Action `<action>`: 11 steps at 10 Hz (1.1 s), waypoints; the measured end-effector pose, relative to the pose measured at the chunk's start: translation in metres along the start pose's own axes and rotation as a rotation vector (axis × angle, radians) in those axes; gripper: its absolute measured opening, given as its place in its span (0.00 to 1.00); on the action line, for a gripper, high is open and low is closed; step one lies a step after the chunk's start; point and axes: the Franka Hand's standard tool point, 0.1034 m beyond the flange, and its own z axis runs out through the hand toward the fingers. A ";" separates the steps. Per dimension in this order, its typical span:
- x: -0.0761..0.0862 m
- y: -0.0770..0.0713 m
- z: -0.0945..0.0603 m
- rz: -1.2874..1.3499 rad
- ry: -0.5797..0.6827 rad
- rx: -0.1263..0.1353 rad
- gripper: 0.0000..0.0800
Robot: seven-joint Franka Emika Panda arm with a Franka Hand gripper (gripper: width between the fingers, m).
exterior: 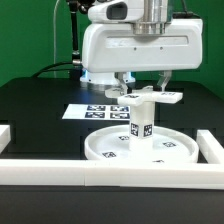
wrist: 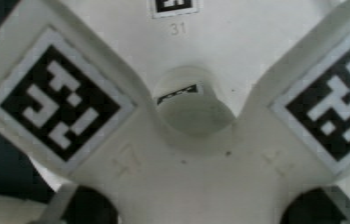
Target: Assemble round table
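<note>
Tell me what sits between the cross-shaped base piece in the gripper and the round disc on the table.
The short cylindrical leg stands upright between cross-shaped base piece and round disc; this shows in the exterior view.

One round disc [exterior: 140,148], one leg [exterior: 139,120], one cross-shaped base [exterior: 146,95], one marker board [exterior: 88,109].

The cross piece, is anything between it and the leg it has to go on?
Nothing visible. The gripper holds the cross piece right on top of the upright leg, which stands in the round disc. Whether they already touch can't be told.
</note>
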 end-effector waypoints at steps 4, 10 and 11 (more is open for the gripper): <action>0.000 0.000 0.000 0.246 0.001 0.003 0.55; 0.003 0.000 -0.001 0.743 0.008 0.043 0.56; 0.002 -0.001 -0.001 0.877 0.006 0.053 0.56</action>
